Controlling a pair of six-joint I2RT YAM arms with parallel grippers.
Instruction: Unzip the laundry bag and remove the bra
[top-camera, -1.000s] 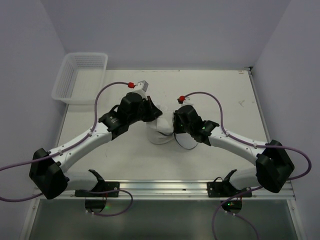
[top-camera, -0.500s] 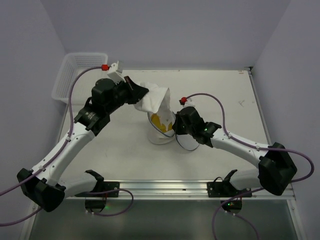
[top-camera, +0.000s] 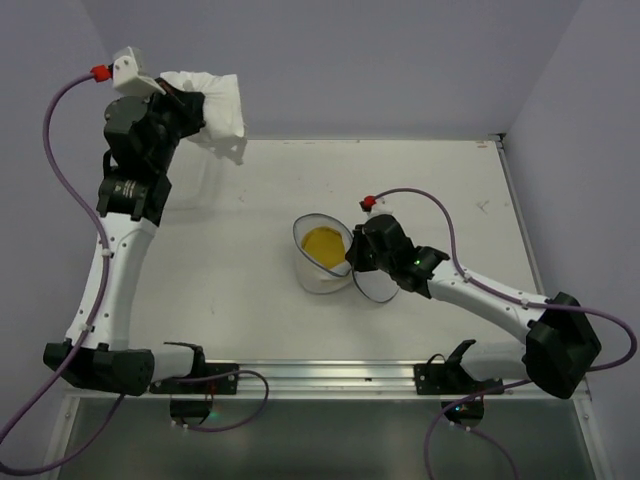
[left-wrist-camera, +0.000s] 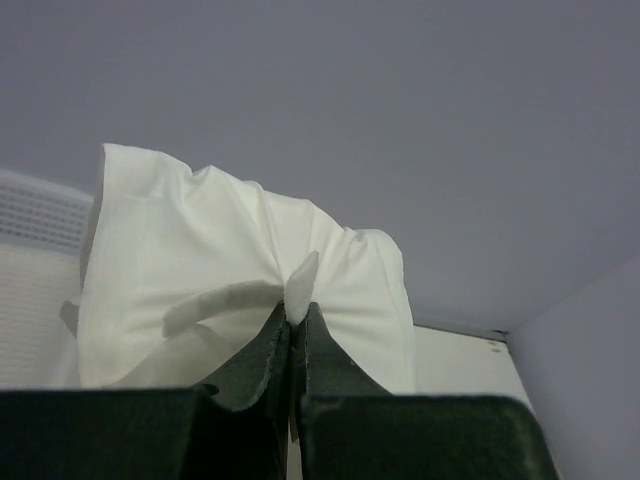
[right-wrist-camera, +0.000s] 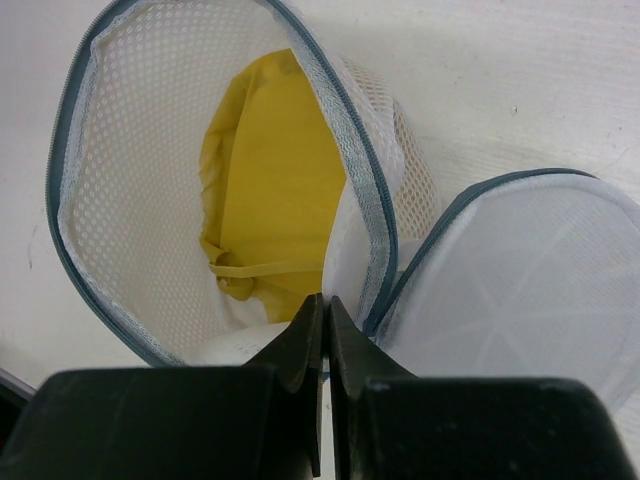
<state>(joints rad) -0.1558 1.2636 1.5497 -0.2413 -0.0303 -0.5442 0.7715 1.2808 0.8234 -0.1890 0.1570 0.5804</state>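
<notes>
The laundry bag (top-camera: 316, 280) stands unzipped at mid-table, a white mesh pouch with a grey-blue zipper rim (right-wrist-camera: 345, 150). Its round lid flap (right-wrist-camera: 520, 290) hangs open to the right. A yellow garment (right-wrist-camera: 275, 180) with a thin strap lies inside. My right gripper (top-camera: 352, 262) is shut on the bag's right wall at the rim (right-wrist-camera: 326, 300). My left gripper (top-camera: 195, 115) is raised high at the back left, shut on a white padded bra (top-camera: 218, 108), which bunches in front of its fingers (left-wrist-camera: 200, 260).
A white slatted basket (left-wrist-camera: 35, 215) shows behind the bra at the back left. In the top view the raised left arm (top-camera: 125, 190) covers it. Purple walls close the table's back and sides. A cable (top-camera: 420, 195) loops over the right arm.
The left gripper pulled the white bra out of the bag and carried it up and to the back left. The bag now stands open with the yellow garment showing. The right gripper held its place.
</notes>
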